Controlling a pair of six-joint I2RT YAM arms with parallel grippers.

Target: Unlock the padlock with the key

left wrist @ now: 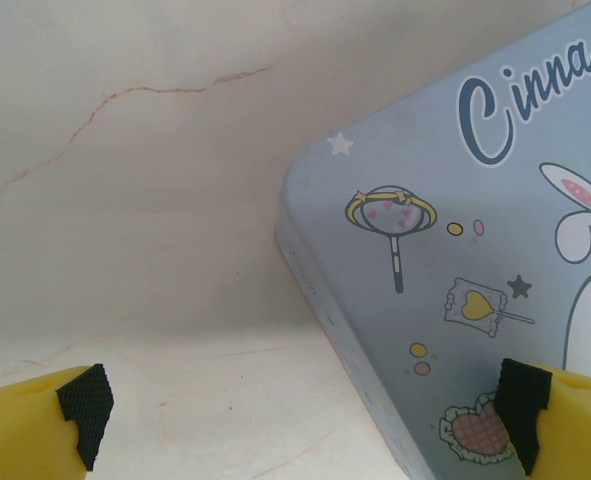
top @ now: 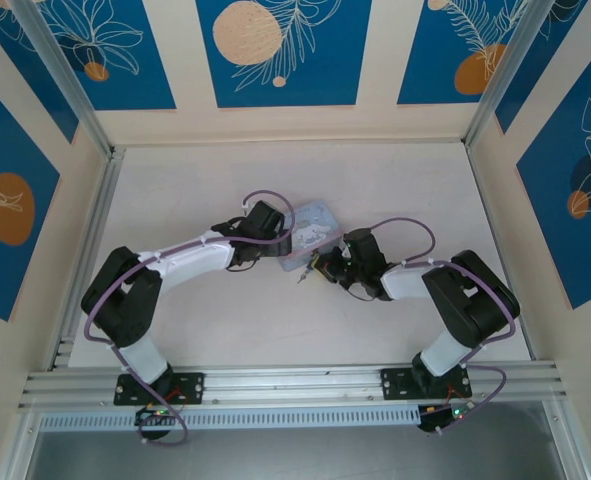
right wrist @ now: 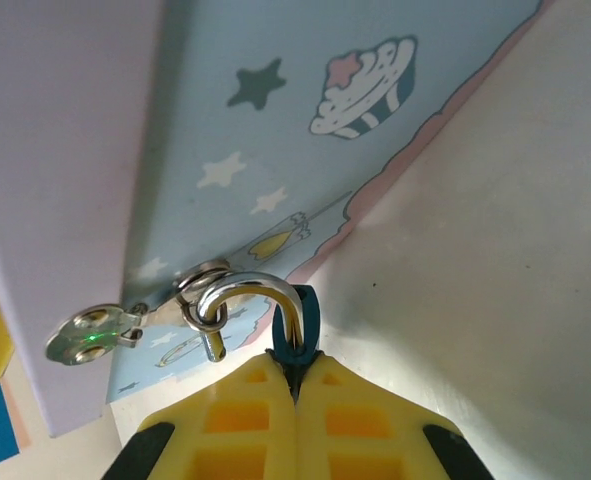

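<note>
Your right gripper (right wrist: 297, 368) clamps the padlock (right wrist: 295, 322), silver shackle (right wrist: 250, 284) through the hasp (right wrist: 95, 335) on the tin (right wrist: 275, 120); your left gripper (left wrist: 305, 412) gapes over its rounded corner beside bare counter (left wrist: 125, 250).

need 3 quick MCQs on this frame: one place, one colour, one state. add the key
1. Where is the padlock?
A. hooked through the tin's hasp
B. lying loose, far from the tin
C. inside the tin

2. The tin's colour?
A. red
B. pastel blue
C. green

3. The left claw is:
A. open
B. shut on nothing
C. shut on the tin

Key: 1A, its shackle passes through the hasp, with the right claw shut on it. 2B, plain in the left wrist view. 3A, its pads stand wide apart.
</note>
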